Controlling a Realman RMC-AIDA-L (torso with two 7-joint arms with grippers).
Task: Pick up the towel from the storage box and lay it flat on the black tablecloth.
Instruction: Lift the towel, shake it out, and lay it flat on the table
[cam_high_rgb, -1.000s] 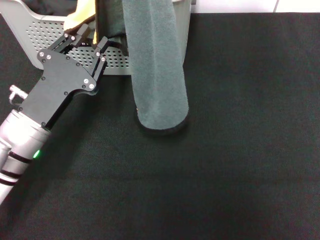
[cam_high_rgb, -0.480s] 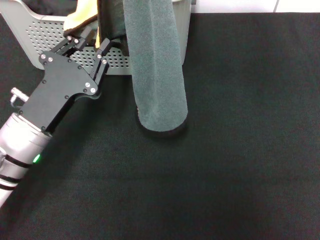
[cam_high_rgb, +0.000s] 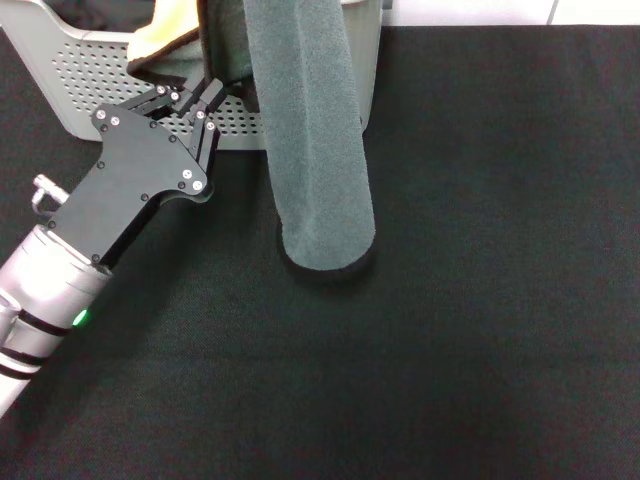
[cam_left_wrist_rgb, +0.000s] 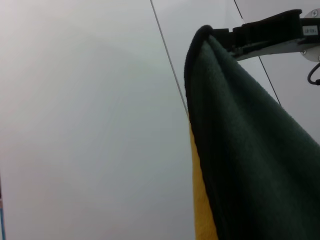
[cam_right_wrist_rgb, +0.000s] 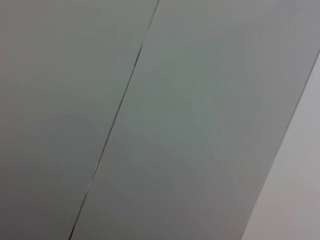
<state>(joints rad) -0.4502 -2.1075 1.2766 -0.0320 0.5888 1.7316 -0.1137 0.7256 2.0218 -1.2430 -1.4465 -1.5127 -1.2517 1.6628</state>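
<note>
Mid-lift: towel (cam_high_rgb: 315, 130) dangling from right claw onto cloth (cam_high_rgb: 480, 300), left claw (cam_high_rgb: 185, 95) narrowly open, empty; needs edge grab next.

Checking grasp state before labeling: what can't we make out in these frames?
- Head view: top of the towel, cut off by the upper edge.
- Head view: inside of the storage box, cropped and covered by the towel.
- Right gripper: outside head view; left wrist view shows only its side at the towel's corner.
- Left gripper, open at the box front: whether it touches anything.
</note>
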